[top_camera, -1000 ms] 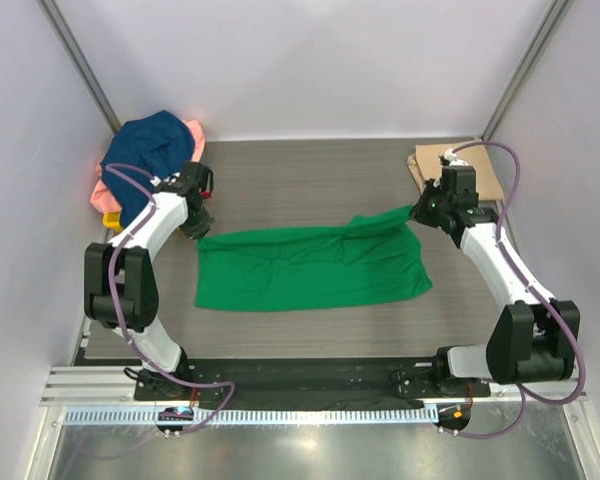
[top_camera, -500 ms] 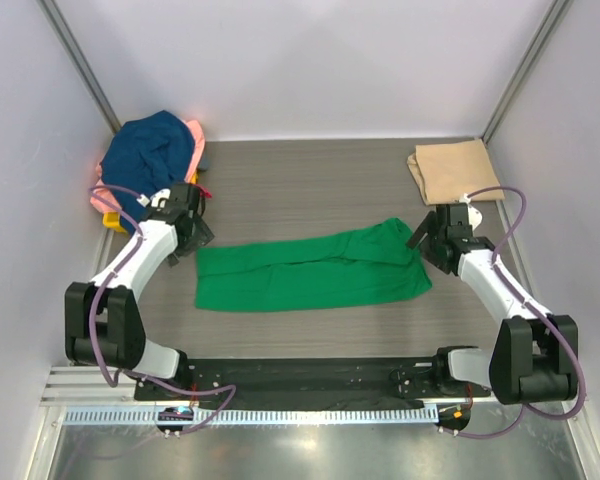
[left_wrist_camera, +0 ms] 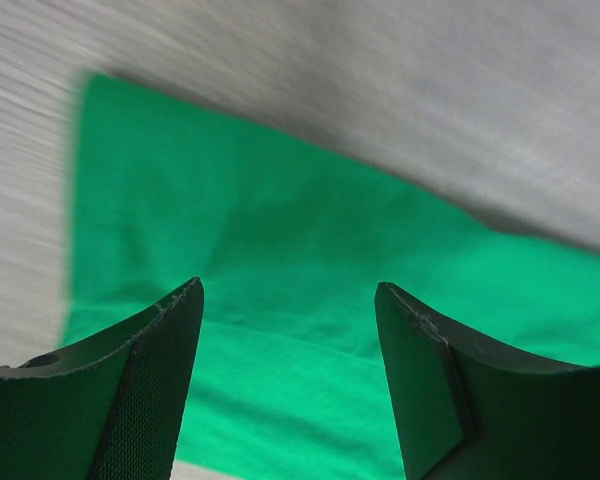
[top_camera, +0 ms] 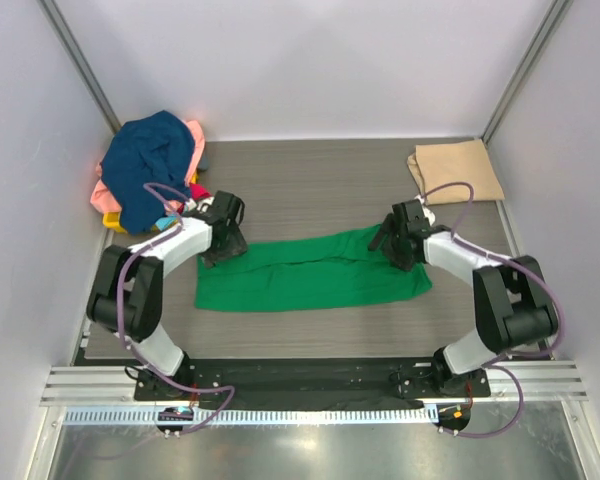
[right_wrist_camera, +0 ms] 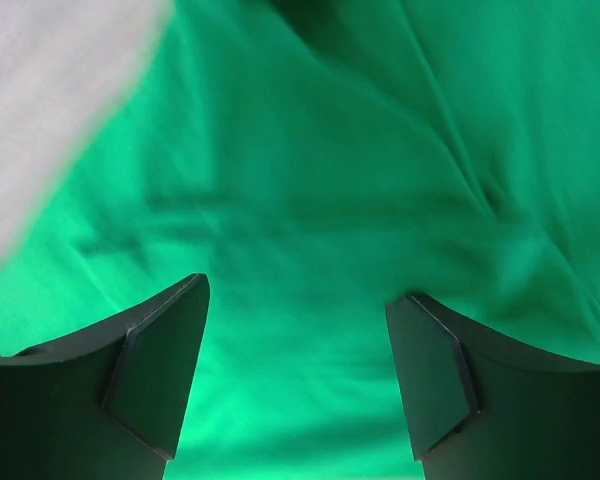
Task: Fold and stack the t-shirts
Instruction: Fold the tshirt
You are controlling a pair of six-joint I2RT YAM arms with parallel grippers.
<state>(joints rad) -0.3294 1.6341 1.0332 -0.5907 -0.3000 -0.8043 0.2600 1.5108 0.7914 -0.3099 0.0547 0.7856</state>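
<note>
A bright green t-shirt (top_camera: 310, 275) lies on the table as a long band folded lengthwise. My left gripper (top_camera: 223, 240) hovers over its left end, open, with green cloth (left_wrist_camera: 280, 220) under the empty gap of the gripper (left_wrist_camera: 290, 300). Over the shirt's right end my right gripper (top_camera: 392, 240) is also open, and only green fabric (right_wrist_camera: 310, 150) shows between its fingers, the gripper (right_wrist_camera: 298, 290) holding nothing. A folded tan t-shirt (top_camera: 456, 170) lies at the back right. At the back left sits a heap of t-shirts (top_camera: 152, 150), navy on top with salmon pink and red beneath, in a yellow bin.
The grey wood-grain table (top_camera: 310, 185) is bounded by white walls with metal corner posts (top_camera: 80, 55). The black base rail (top_camera: 310, 375) runs along the near edge. The heap of shirts stands just behind my left arm.
Both grippers went from shut on the green shirt's far corners to open, letting it go. The shirt is still a long folded band, and both arms have moved inward over its ends.
</note>
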